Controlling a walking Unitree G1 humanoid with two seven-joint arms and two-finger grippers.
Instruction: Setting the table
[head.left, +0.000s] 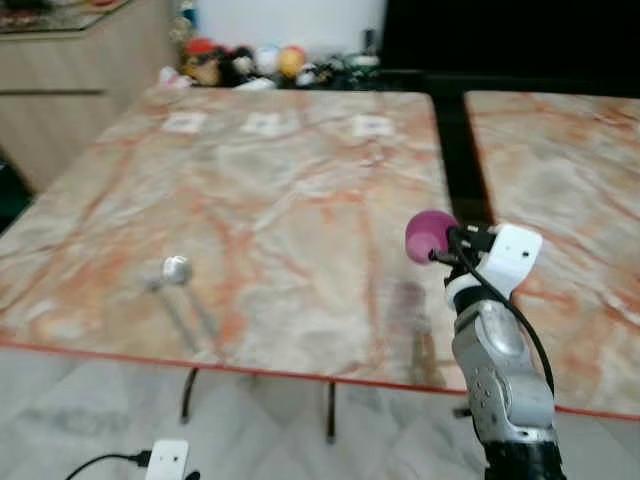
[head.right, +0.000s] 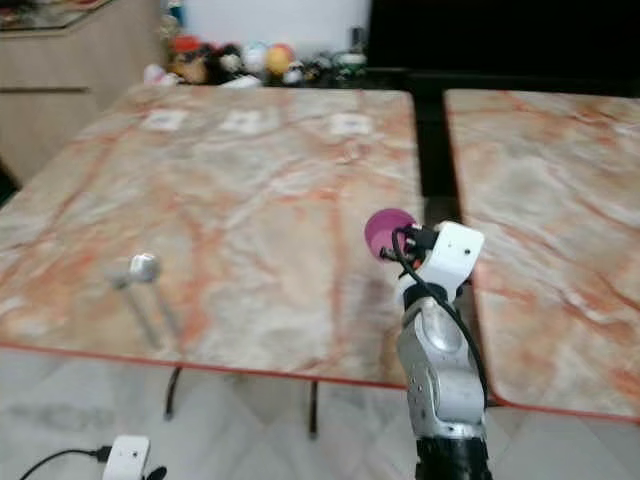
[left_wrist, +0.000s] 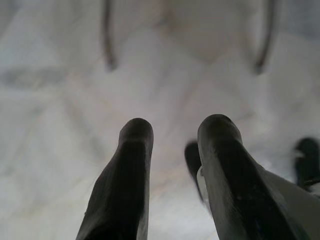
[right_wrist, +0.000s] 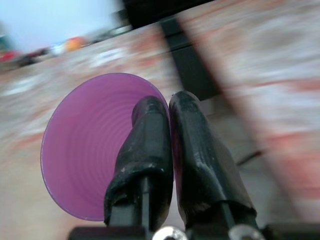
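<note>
Marble table (head.left: 300, 200) with a small silver object (head.left: 176, 269) and three far-edge cards (head.left: 268, 124).

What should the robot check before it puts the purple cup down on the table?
1. Grip: right gripper pinches the purple cup by its rim: ok.
2. Cup over the marble table, near its right edge: ok.
3. Landing spot below the cup bare: ok.
4. Small silver thing far off to the left: ok.
5. Left gripper open, hanging low over the floor: ok.
6. Sharp view: right wrist view blurred: not ok.
</note>
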